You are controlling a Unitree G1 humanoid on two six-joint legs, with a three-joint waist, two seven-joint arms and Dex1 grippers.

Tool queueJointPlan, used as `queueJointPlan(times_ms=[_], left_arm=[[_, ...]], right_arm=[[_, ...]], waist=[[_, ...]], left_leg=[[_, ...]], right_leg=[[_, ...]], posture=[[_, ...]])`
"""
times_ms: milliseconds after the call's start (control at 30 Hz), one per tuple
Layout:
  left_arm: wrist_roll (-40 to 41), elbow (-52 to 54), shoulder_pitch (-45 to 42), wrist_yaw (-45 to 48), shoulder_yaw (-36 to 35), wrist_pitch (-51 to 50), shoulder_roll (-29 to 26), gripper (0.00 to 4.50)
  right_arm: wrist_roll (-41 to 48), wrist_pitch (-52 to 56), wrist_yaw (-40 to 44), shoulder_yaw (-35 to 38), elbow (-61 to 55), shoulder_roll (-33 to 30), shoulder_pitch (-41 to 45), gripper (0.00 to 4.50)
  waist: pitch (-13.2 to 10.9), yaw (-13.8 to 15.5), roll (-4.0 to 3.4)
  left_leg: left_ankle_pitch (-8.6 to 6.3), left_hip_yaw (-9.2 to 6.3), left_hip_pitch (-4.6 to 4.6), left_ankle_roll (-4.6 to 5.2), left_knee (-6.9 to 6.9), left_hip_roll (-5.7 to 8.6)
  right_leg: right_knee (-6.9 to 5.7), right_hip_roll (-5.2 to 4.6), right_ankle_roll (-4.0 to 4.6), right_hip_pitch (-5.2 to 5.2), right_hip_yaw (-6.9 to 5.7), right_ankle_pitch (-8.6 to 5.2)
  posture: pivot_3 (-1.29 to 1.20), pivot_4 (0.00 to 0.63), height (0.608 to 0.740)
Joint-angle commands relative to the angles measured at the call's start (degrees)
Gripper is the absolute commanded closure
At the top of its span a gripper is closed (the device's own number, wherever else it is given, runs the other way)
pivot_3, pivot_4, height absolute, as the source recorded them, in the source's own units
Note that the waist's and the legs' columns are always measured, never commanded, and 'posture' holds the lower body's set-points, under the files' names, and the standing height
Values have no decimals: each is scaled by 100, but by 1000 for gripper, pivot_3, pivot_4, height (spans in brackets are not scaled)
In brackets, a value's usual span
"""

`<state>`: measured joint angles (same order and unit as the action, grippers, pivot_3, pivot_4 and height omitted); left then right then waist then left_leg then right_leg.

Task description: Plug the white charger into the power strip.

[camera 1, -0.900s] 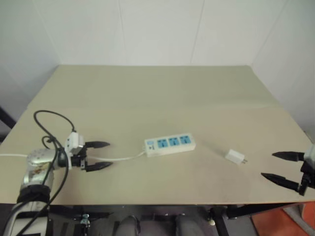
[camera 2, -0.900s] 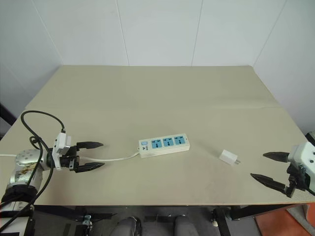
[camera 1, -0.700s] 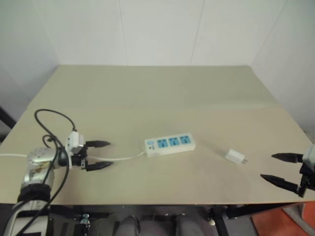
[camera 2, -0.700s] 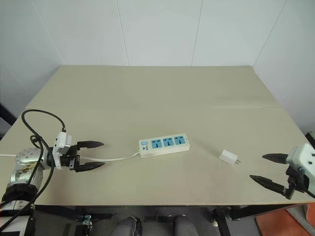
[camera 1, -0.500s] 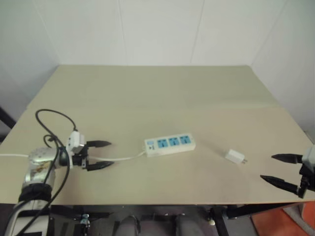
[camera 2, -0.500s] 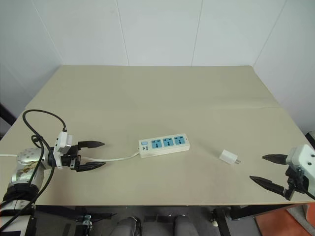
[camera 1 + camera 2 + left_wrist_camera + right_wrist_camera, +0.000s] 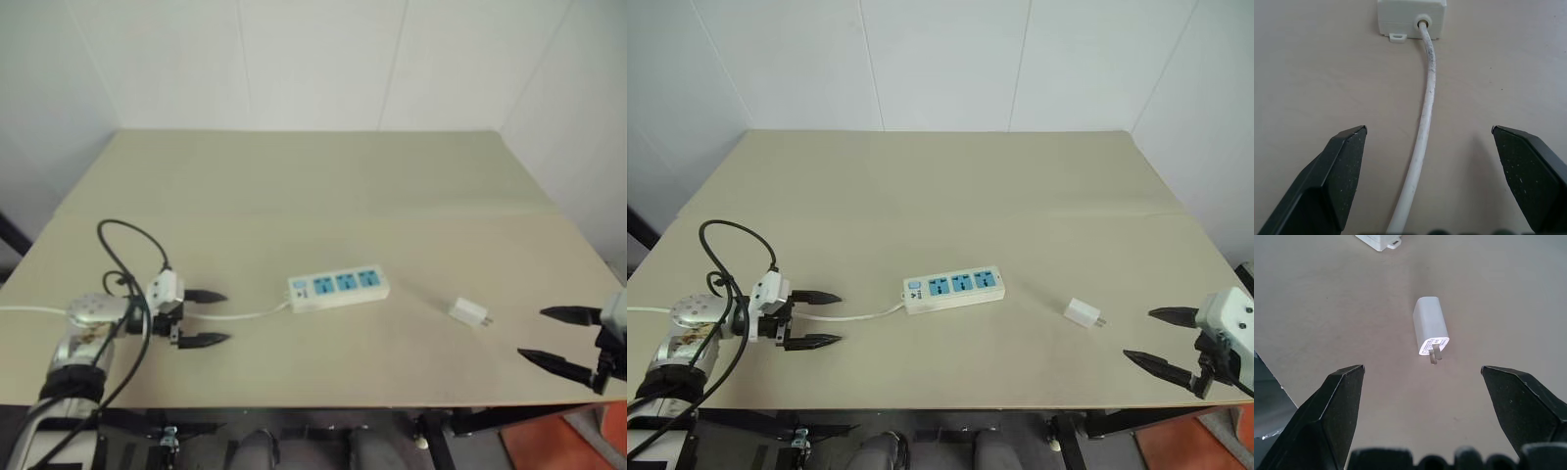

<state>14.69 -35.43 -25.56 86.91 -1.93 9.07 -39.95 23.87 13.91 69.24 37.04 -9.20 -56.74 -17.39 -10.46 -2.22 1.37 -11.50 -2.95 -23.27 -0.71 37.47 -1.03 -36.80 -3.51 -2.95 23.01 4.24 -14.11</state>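
Observation:
The power strip [image 7: 338, 287], a white bar with three blue socket faces, lies near the middle of the beige table. Its thin white cord [image 7: 240, 315] runs left between the fingers of my left gripper [image 7: 205, 318], which is open and holds nothing. In the left wrist view the cord [image 7: 1425, 122] leads up to the strip's end [image 7: 1411, 18]. The white charger [image 7: 468, 312] lies on its side to the right of the strip, prongs toward my right gripper [image 7: 557, 338]. That gripper is open and empty at the table's right front edge, a short way from the charger [image 7: 1430, 331].
The beige table [image 7: 323, 186] stretches back to white wall panels. A black cable [image 7: 122, 245] loops over my left arm. The table's front edge [image 7: 323, 403] runs just below both grippers. An orange patch of floor [image 7: 588, 446] shows at the lower right.
My left gripper has moved a little to the right along the cord toward the strip, and its cable loop shifted with it. The right gripper, charger and strip have stayed put.

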Motion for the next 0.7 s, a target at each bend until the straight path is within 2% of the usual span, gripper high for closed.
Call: queueJointPlan(times_ms=[33,133,333,500,533,700], left_arm=[[-487,-18,-294,-151,398,137,-29,52],[-896,-198,-483,-259,750,69,-27,698],[-1069,-270,-697,-199,1010,-100,-23,2644],[-992,-226,-686,-94,1081,-99,-22,4284],[-967,-185,-664,-61,1084,-115,-26,4442],[-415,861,-209,-169,771,-797,-46,4442]], right_arm=[[90,170,-183,37,-250,-50,169,0],[191,533,-168,-46,-602,-177,184,0],[633,1435,144,-16,-1472,-482,-36,0],[497,1413,-89,-216,-1775,-388,104,0],[500,1417,-115,-237,-1798,-366,123,0],[552,1461,-317,-617,-2029,-252,278,0]], waist=[[0,5,1],[2,30,-3],[18,36,-25],[25,61,-25],[26,64,-26],[27,53,-26]], left_leg=[[0,-1,0,0,0,0],[0,-2,0,0,0,2],[0,-1,4,0,0,4],[0,1,11,0,1,4],[0,1,12,0,0,4],[0,2,4,0,0,1]], right_leg=[[-1,0,0,0,-1,0],[0,0,-1,-1,-1,0],[-2,0,-3,-4,2,-1],[3,-2,-4,-15,2,-2],[3,-1,-4,-15,2,-2],[3,-1,-4,-6,4,-2]], posture=[[0,150,740],[0,150,740],[0,150,740],[0,150,740],[0,150,740],[0,150,740]])
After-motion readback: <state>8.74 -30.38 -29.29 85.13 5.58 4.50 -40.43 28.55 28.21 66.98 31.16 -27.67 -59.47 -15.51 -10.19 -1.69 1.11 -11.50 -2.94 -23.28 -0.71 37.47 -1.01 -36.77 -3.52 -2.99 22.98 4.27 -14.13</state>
